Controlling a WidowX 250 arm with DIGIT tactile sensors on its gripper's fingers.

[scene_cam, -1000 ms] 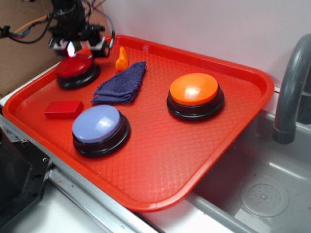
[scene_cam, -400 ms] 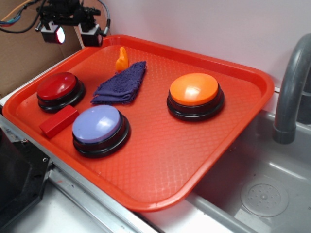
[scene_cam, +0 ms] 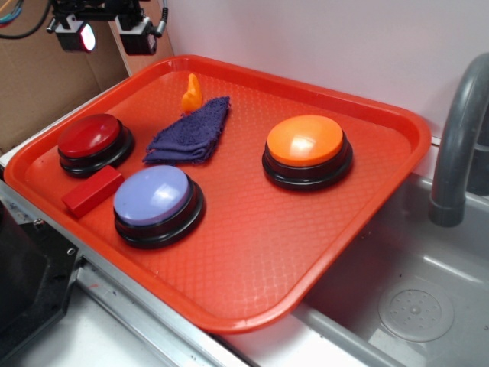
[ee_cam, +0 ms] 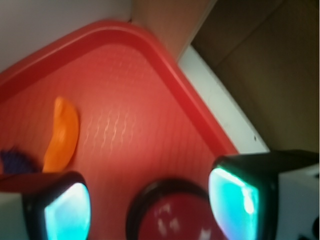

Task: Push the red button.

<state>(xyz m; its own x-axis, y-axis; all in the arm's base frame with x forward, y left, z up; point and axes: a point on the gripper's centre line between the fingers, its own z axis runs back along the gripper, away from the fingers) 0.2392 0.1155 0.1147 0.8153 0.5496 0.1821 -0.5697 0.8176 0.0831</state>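
The red button point(scene_cam: 90, 138), a glossy dark-red dome on a black base, sits at the tray's left side. My gripper point(scene_cam: 105, 34) hangs high above the tray's far left corner, well clear of the button and behind it. Its two fingers stand apart, open, with nothing between them. In the wrist view the red button point(ee_cam: 172, 217) shows far below, between the glowing finger pads point(ee_cam: 67, 212) of the gripper point(ee_cam: 150, 207).
On the red tray point(scene_cam: 252, 252) also stand a blue button point(scene_cam: 153, 197) and an orange button point(scene_cam: 306, 144). A flat red block point(scene_cam: 92, 189), a dark blue cloth point(scene_cam: 191, 130) and a small orange piece point(scene_cam: 191, 92) lie there too. A sink point(scene_cam: 412, 306) and grey faucet point(scene_cam: 458, 145) are at right.
My gripper has lifted off the red button and risen toward the top left. The button has slid toward the tray's front left, and the red block has shifted and turned.
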